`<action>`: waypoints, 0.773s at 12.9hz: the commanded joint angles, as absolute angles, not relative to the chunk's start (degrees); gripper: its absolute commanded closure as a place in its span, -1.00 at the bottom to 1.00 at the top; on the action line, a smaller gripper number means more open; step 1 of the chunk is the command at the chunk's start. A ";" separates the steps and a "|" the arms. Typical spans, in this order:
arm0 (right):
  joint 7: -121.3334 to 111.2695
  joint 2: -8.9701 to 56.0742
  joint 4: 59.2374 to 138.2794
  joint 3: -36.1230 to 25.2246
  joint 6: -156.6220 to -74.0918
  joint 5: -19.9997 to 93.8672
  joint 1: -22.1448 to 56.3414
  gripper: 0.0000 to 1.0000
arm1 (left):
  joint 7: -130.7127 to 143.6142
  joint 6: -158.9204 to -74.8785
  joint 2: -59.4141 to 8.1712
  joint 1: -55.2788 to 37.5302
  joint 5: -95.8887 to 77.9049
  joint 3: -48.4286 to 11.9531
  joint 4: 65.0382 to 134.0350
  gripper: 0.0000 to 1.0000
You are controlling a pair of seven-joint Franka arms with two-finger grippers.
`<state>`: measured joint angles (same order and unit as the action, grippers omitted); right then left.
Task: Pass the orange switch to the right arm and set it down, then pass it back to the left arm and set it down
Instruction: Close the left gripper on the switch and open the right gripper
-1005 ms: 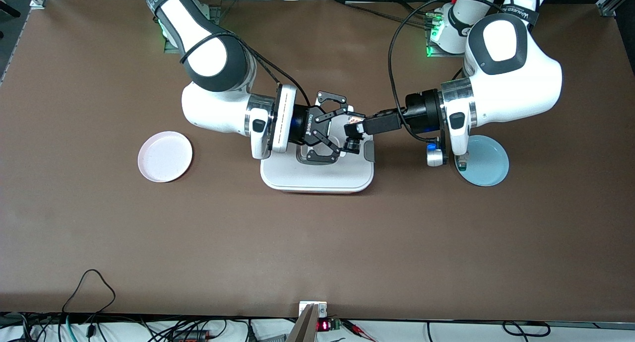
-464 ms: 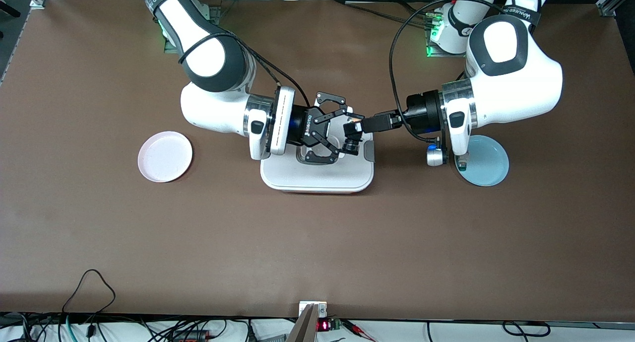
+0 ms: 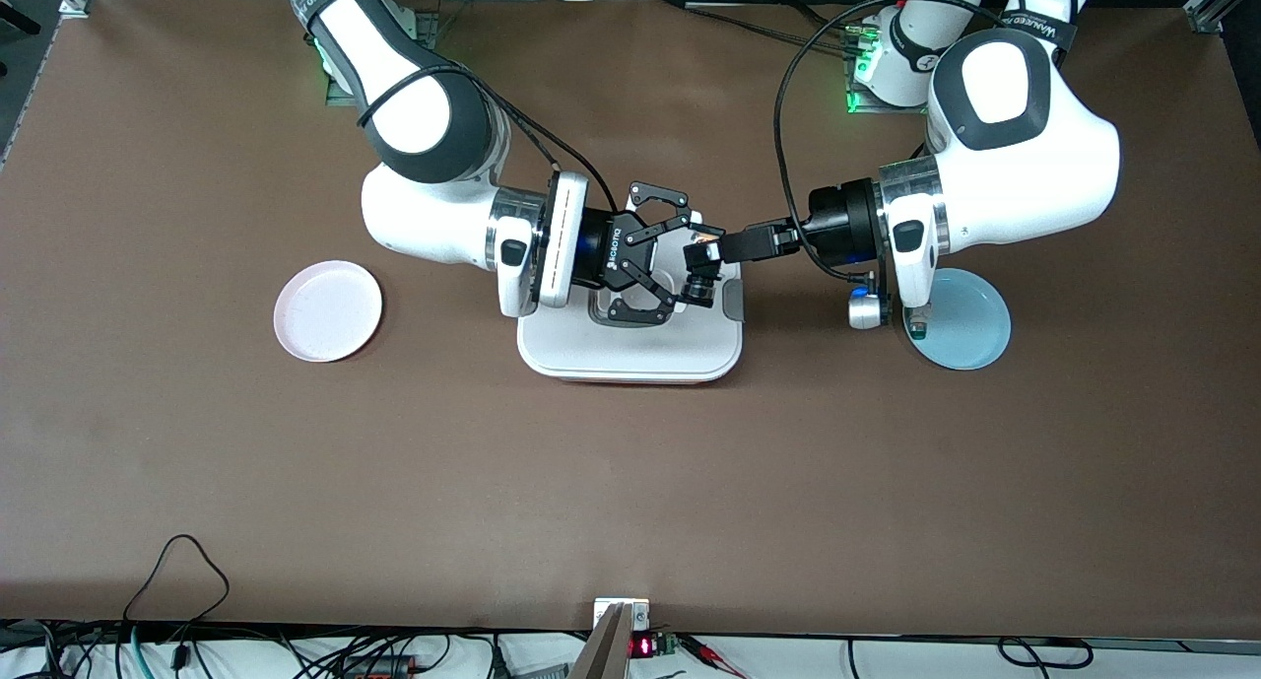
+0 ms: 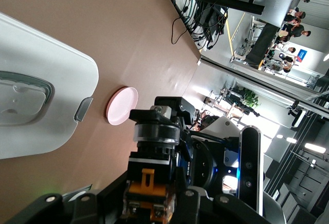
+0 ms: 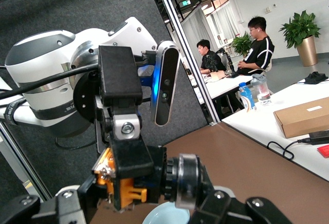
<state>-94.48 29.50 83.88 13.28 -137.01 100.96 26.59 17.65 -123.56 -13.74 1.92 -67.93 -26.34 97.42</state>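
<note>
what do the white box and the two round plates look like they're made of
The box: probably moulded plastic, going by its smooth, slightly glossy white lid with rounded corners and a grey side clip. The pink plate and blue plate: likely plastic or melamine, with even pastel colour, a thin raised rim and a soft sheen; glazed ceramic can't be ruled out.

Glossy white arms [image 3: 1025, 167], grey joint caps, black cables
</note>
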 commanded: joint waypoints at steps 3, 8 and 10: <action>-95.80 29.09 83.76 13.27 -138.34 101.69 27.16 -1.00 | 18.28 -122.52 -12.92 2.55 -66.80 -26.63 97.82 0.76; -95.45 28.92 83.76 13.27 -138.43 101.52 27.16 -1.00 | 18.11 -121.21 -12.92 2.64 -65.84 -26.37 97.65 0.76; -95.62 28.31 85.42 13.18 -138.43 101.16 26.72 -1.00 | 16.71 -118.58 -12.92 3.60 -64.70 -26.10 97.38 0.75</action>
